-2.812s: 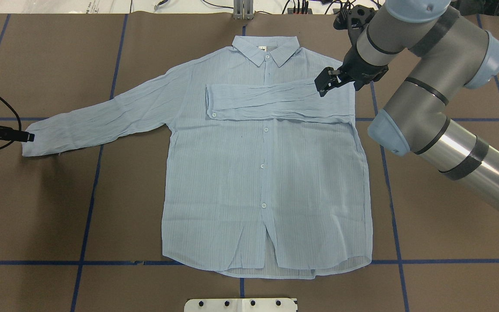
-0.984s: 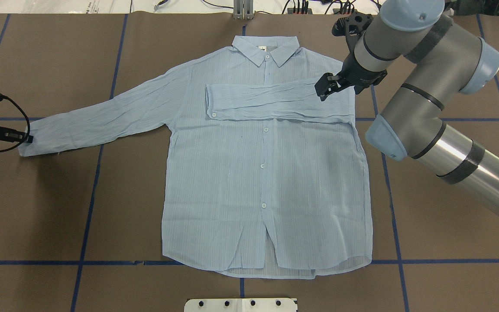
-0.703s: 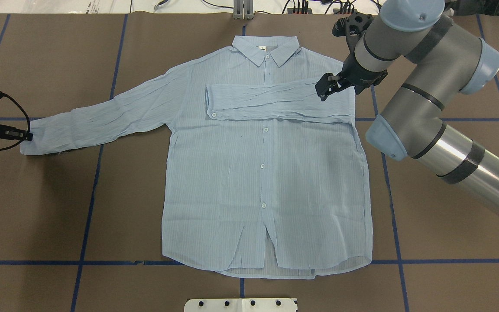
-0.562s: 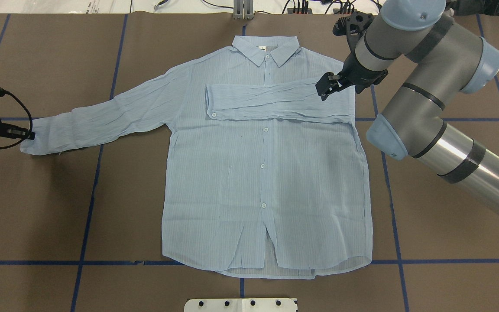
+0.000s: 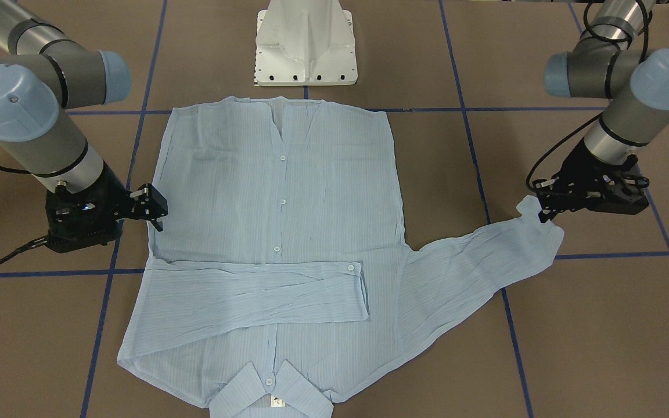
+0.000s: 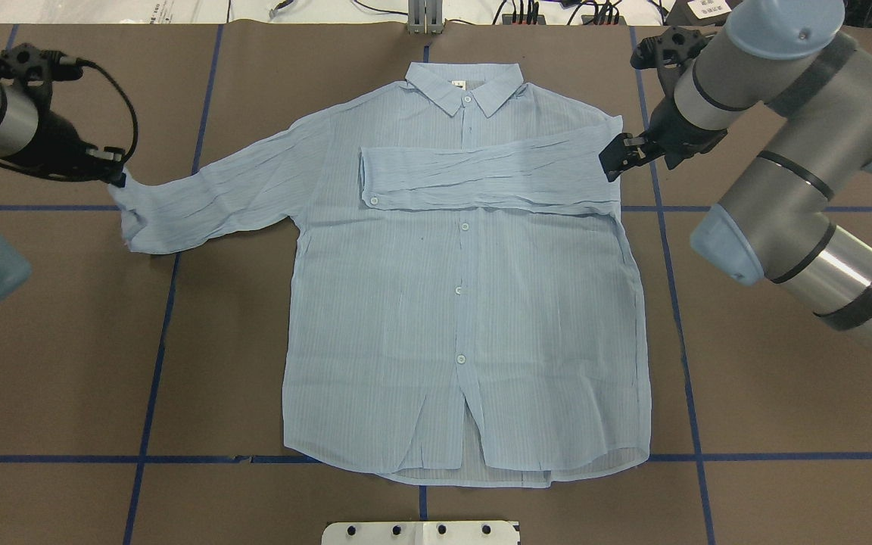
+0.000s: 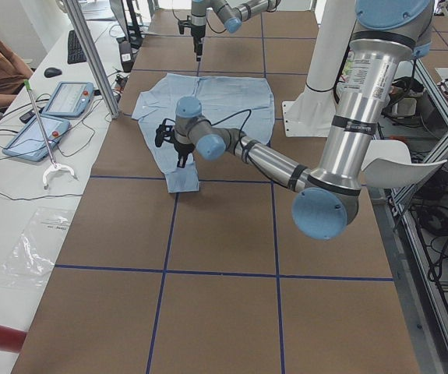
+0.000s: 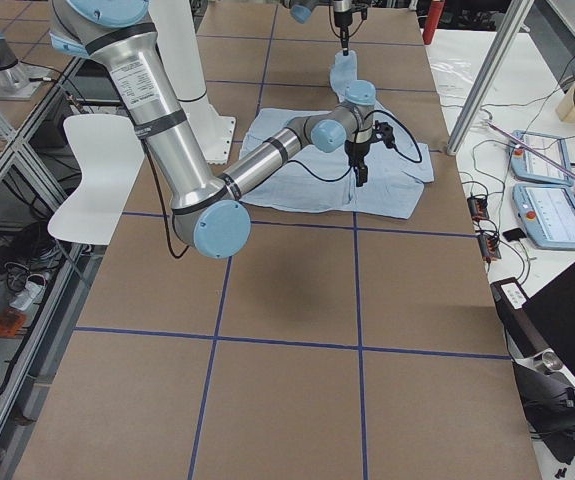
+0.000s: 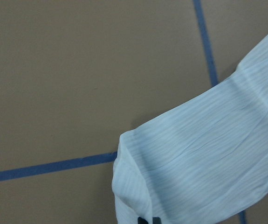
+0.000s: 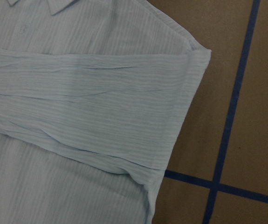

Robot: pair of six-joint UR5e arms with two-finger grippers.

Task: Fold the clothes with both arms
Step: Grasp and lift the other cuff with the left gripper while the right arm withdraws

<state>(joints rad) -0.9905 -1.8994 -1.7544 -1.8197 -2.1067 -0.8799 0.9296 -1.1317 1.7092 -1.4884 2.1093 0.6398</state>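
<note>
The shirt (image 6: 466,318) is pale blue, thin and finely striped. It lies flat and buttoned, front up, in the middle of the bench (image 6: 784,416). Its collar (image 6: 464,85) is toward the far edge and its hem toward the robot's edge. Small white buttons run down the placket. The sleeve on the robot's right (image 6: 481,178) is folded straight across the chest, wrinkled along its length, and its buttoned cuff ends just past the placket. The other sleeve (image 6: 216,197) stretches toward the bench's left edge.

The left gripper (image 5: 542,215) is clamped on the cuff corner of that outstretched sleeve. The right gripper (image 6: 610,165) hangs just beside the shirt's folded shoulder edge and holds nothing. Whether its fingers are apart or together cannot be told.

The overhead view shows the cuff only as a crumpled end under the left gripper. The front-facing view shows one cuff corner drawn up to the fingers and the rest of the cuff sagging below. The left wrist view adds the cuff's rounded end hanging over the brown surface and a blue tape line (image 9: 50,167), with the dark fingertips (image 9: 143,220) at the bottom edge. The right wrist view shows the crease where the folded sleeve turns at the shoulder, but no fingers.
</note>
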